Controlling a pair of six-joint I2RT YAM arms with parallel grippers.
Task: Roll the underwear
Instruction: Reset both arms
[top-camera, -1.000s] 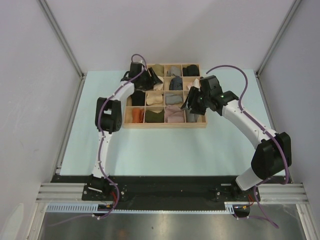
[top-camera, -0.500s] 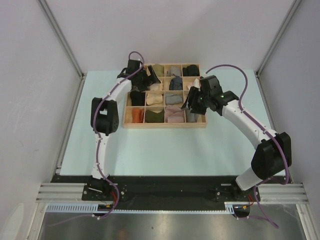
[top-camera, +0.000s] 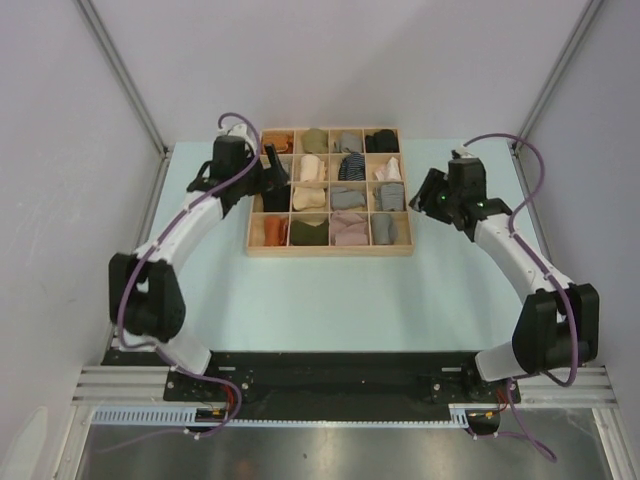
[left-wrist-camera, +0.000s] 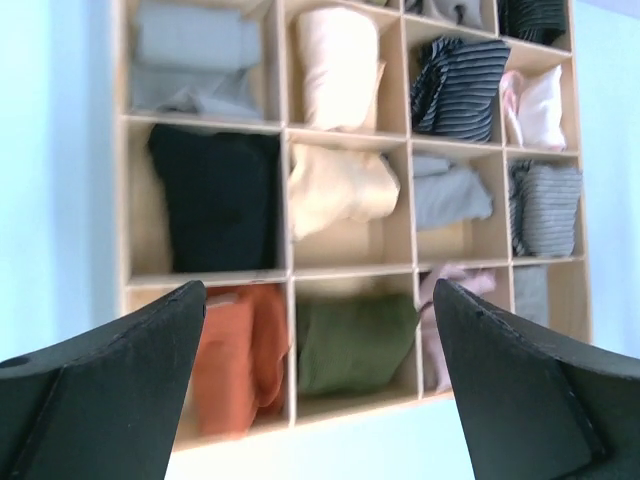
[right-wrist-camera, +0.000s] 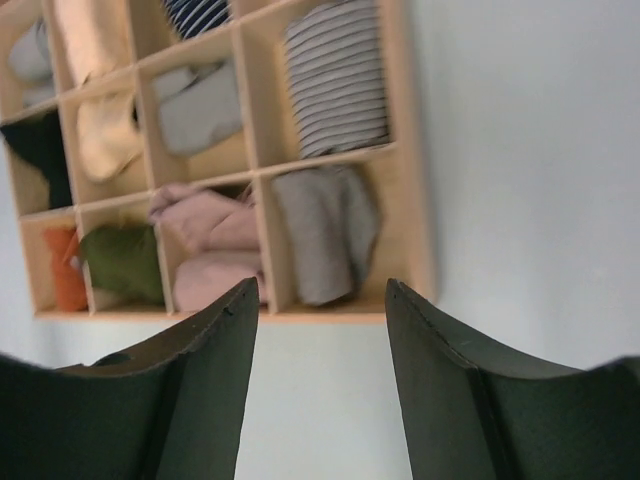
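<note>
Left jaws wide and empty above the tray's left column. Black underwear lies directly ahead, long axis front-to-back. Right jaws part-open, empty, beyond the tray's right edge.

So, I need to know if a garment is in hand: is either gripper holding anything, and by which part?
Nothing is held. The left gripper and the right gripper both stand open and empty near the wooden tray.
</note>
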